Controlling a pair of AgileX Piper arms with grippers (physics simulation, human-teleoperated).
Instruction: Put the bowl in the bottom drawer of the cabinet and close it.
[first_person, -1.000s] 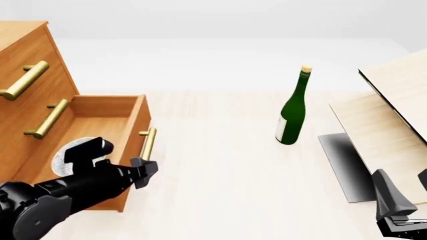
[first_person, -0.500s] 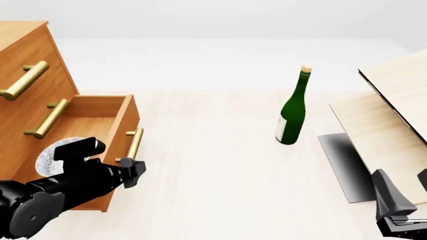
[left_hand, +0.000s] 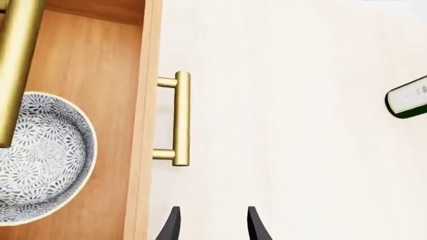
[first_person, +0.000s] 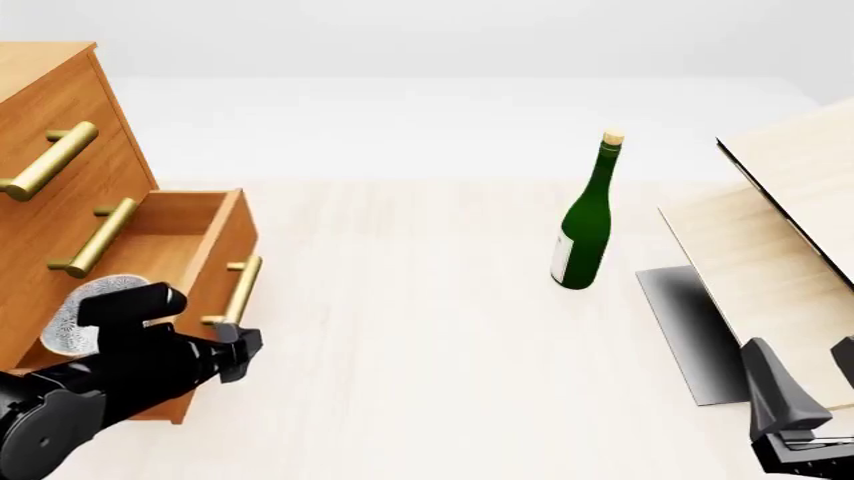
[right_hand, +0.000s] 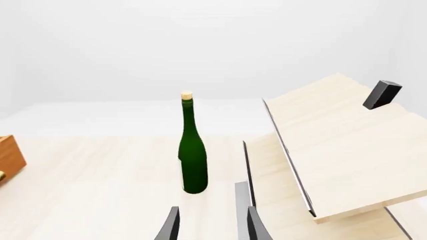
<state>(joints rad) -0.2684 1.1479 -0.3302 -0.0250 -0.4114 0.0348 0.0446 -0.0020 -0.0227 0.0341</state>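
While the wooden drawer (first_person: 187, 262) holds the round patterned bowl (left_hand: 39, 156), both grippers (left_hand: 210, 222) (right_hand: 209, 224) stand apart, empty.

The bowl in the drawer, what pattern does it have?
The bowl is white, covered in fine grey-black floral speckling; the left wrist view shows it best.

Lighting and render quality: bright, even, diffuse, all three views.

Pale table (first_person: 441, 330) near white, close to washed out in the left wrist view; no single light source evident; shadows faint, the darkest a soft grey patch under the pale boards (first_person: 787, 250); mild sheen on the brass handle (left_hand: 181, 119) and green bottle (right_hand: 193, 155); no blur, no noise, no edge distortion; everything sharp, near and far; background a featureless light grey.
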